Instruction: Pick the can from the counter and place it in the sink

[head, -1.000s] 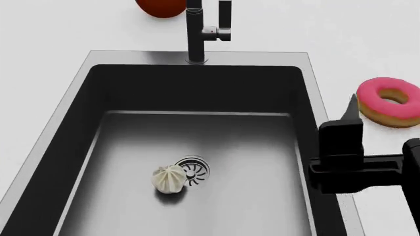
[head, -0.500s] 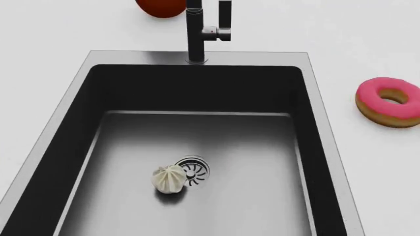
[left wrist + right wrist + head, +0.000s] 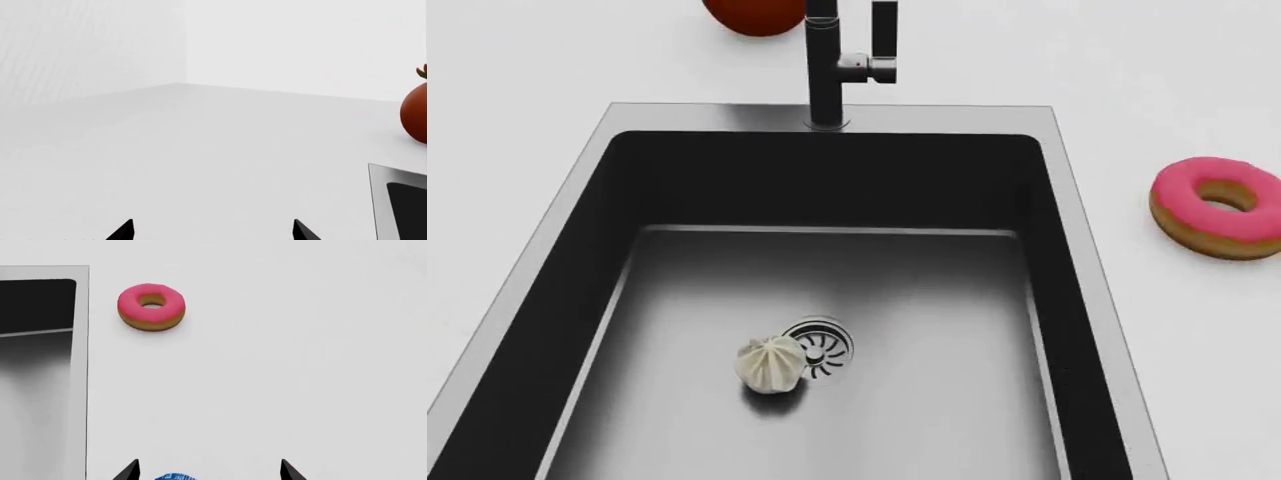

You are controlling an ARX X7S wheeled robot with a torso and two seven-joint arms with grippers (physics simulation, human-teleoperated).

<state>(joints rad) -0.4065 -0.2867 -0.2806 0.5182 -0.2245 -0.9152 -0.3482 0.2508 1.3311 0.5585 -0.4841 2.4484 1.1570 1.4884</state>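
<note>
Only a blue sliver of the can (image 3: 175,476) shows, at the edge of the right wrist view, on the white counter (image 3: 280,365). My right gripper (image 3: 209,471) is open, its two dark fingertips spread wide, and the can lies between them, nearer one tip. The sink (image 3: 827,300), dark-walled with a steel floor, fills the head view, and its rim (image 3: 80,365) shows in the right wrist view. My left gripper (image 3: 213,231) is open over bare counter (image 3: 167,150) with nothing between its tips. Neither gripper appears in the head view.
A pink-frosted donut (image 3: 1217,208) (image 3: 151,307) lies on the counter right of the sink. A white garlic-like bulb (image 3: 771,364) rests beside the drain (image 3: 822,348). The dark faucet (image 3: 834,62) stands at the back rim, with a red tomato (image 3: 754,14) (image 3: 415,112) behind it.
The right gripper, seen a second ago in the head view beside the sink's right rim, has left that view. The sink, donut and bulb have not moved.
</note>
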